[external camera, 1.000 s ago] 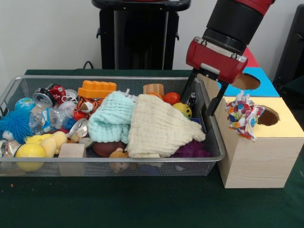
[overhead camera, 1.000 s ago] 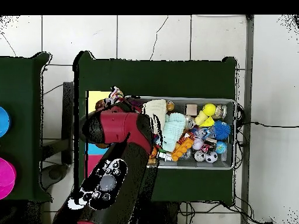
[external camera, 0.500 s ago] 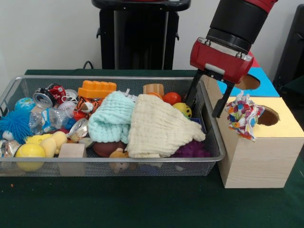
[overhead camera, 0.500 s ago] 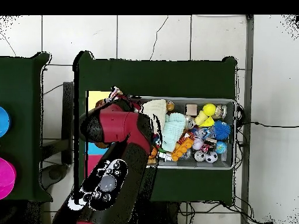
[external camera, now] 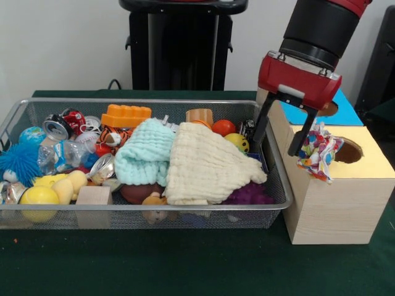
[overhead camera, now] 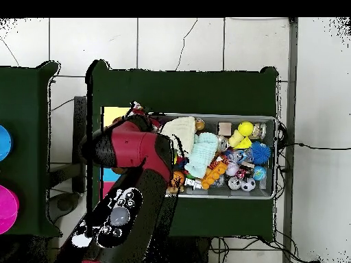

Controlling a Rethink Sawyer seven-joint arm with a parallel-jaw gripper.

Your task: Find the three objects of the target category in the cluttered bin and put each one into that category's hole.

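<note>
Multicolored rag (external camera: pixel 317 152) sat draped over the near edge of the wooden box (external camera: pixel 336 203), beside the yellow hole (external camera: pixel 348 151), not in it. Claw (external camera: pixel 280 133) hung spread and empty between box and wire bin (external camera: pixel 142 213); risk was the rag sliding off onto the surface.

My table (external camera: pixel 185 265) is covered in dark green cloth. On it sits a wire mesh bin (external camera: pixel 154 213) full of toys and cloths, and just beside the bin stands a wooden box (external camera: pixel 336 209) with a yellow and blue top and round holes.
</note>
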